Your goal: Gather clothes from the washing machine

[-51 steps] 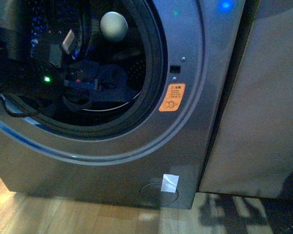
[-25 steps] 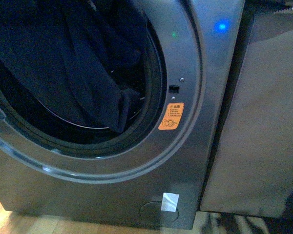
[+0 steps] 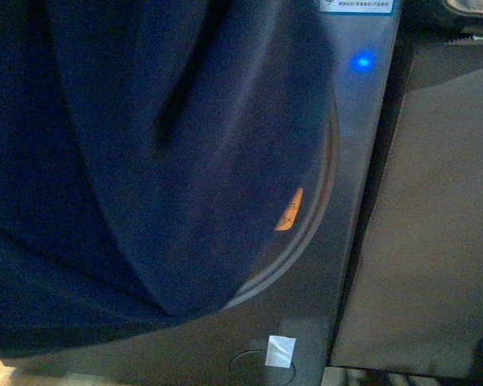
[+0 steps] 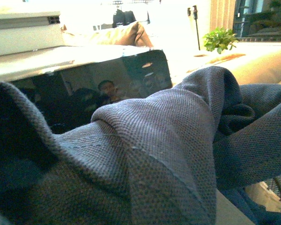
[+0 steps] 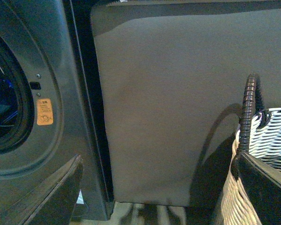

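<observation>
The clothes (image 3: 161,161), dark navy fabric, hang in front of the washing machine (image 3: 362,161) and cover its round opening in the front view. Only part of the orange sticker (image 3: 290,213) shows past the cloth's edge. In the left wrist view the same knitted fabric (image 4: 168,140) fills the picture; my left gripper is shut on it, its fingers buried under the folds. My right gripper (image 5: 159,197) is open and holds nothing, between the washing machine (image 5: 70,93) and the woven basket (image 5: 267,140).
A flat grey-beige panel (image 5: 178,103) stands right of the machine. The basket's dark handle (image 5: 248,108) rises beside my right finger (image 5: 267,187). A blue light (image 3: 361,60) glows on the machine's front. A white tag (image 3: 280,351) sits near its base.
The clothes have come out of the drum towards the camera. A second ago my left arm was inside the drum; now the fabric hides the opening.
</observation>
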### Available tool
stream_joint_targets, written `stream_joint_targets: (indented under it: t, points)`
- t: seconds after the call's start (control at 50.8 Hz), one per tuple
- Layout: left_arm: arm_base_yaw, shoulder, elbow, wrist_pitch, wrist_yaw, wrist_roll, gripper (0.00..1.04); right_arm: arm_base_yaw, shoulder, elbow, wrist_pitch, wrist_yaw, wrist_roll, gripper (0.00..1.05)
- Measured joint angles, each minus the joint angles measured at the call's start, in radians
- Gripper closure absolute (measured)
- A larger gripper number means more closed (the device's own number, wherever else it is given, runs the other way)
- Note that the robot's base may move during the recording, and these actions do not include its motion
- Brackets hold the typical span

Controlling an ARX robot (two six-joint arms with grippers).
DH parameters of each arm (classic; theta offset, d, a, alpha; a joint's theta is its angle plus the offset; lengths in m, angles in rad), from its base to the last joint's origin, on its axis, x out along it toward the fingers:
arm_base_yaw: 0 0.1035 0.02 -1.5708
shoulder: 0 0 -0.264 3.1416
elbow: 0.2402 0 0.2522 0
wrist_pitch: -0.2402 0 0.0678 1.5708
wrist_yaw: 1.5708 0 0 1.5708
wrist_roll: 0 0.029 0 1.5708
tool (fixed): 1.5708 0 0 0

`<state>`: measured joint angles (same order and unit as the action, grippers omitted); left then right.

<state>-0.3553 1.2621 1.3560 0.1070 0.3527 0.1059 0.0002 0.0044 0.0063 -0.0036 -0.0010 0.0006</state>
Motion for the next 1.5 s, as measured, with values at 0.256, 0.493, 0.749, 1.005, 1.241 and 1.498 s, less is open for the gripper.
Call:
stream_joint_targets:
  t: [0.256,0.493,0.749,1.005,1.241,1.498]
  points:
    - [-0.142,0.164,0.307,-0.122,-0.085,0.003,0.92,0.000,0.000,0.000,0.000,0.000,0.000,0.07]
    - [-0.233,0.310,0.603,-0.219,-0.149,-0.002,0.92,0.000,0.000,0.000,0.000,0.000,0.000,0.07]
    - [-0.238,0.309,0.632,-0.219,-0.153,-0.004,0.92,-0.016,0.008,0.000,0.012,-0.055,0.022,0.07]
    - [-0.236,0.311,0.632,-0.220,-0.153,-0.004,0.92,-0.229,0.358,0.220,0.460,-0.615,0.515,0.07]
    - [-0.236,0.311,0.632,-0.220,-0.153,-0.005,0.92,-0.013,0.619,0.500,0.619,-0.533,0.457,0.07]
    - [-0.236,0.311,0.632,-0.220,-0.153,-0.004,0.92,0.196,0.885,0.725,0.631,-0.433,0.220,0.07]
